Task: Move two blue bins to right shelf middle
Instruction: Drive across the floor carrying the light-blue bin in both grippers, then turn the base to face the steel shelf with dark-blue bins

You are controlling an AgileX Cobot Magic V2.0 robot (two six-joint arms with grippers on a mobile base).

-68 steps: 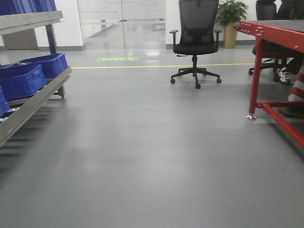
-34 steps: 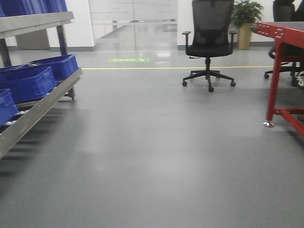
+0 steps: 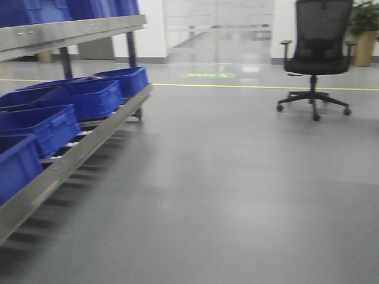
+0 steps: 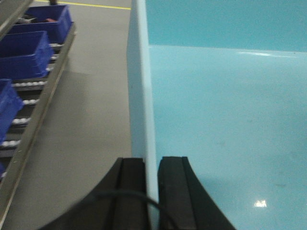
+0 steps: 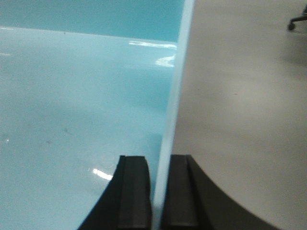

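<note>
Motion blur smears the front view. The shelf rack (image 3: 77, 160) and its dark blue bins (image 3: 35, 127) run off the left edge, and the office chair (image 3: 317, 35) loses its top. The green floor sign (image 3: 208, 75) is too small to read. In both wrist views the pale blue bin (image 4: 216, 120) overflows the frame; one tub or two cannot be told. The left gripper (image 4: 152, 165) and right gripper (image 5: 159, 163) show only finger ends.

L: shelf (image 3: 71, 163) – dark bins (image 3: 89, 97) in row on lower level | R-rear: chair (image 3: 317, 53) on floor (image 3: 237, 189) | pale bin (image 4: 230, 120) btwn arms – L gripper (image 4: 152, 163) astride L wall, R gripper (image 5: 158, 160) astride R wall
</note>
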